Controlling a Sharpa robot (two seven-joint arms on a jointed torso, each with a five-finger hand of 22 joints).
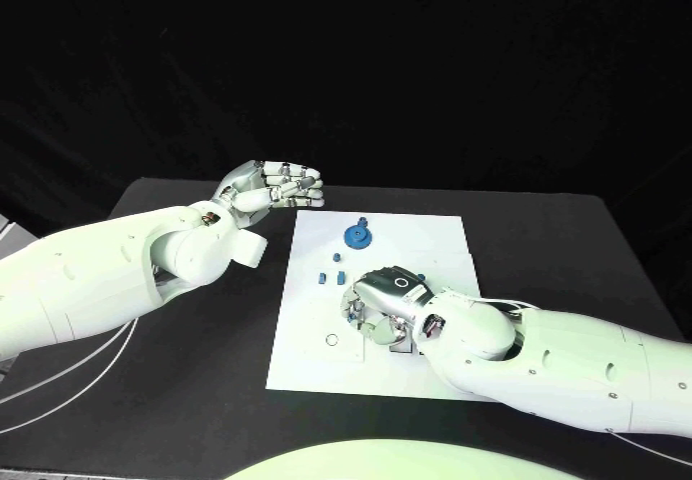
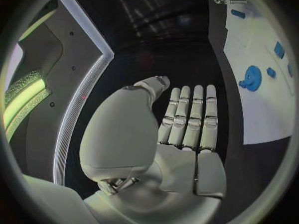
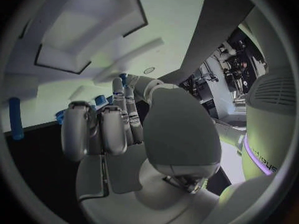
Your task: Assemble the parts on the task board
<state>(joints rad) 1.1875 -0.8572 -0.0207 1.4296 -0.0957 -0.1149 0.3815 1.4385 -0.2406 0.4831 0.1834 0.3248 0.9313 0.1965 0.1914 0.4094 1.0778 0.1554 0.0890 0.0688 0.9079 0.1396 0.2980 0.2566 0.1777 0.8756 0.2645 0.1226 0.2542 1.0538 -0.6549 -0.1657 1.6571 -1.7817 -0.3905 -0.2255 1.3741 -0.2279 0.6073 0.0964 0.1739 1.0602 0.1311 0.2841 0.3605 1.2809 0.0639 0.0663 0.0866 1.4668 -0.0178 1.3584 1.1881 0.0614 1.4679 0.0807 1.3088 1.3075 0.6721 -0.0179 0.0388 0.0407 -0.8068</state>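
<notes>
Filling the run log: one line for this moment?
left hand: off board, empty | right hand: over board, grasp unclear | round part: on board, untouched

Blue parts (image 1: 358,236) on white task board (image 1: 433,240), black table (image 1: 173,400).

You are looking at a robotics laboratory test cell. A matte black square table (image 1: 173,400) stands before a black backdrop that closes off the far side. In the middle of the table lies a flat white rectangular task board (image 1: 418,250) carrying small blue plastic parts (image 1: 358,236), a bench-test fixture. Thin white cables (image 1: 87,372) trail over the table at the near left. Beyond the right wrist you see dark racked equipment (image 3: 233,59).
</notes>
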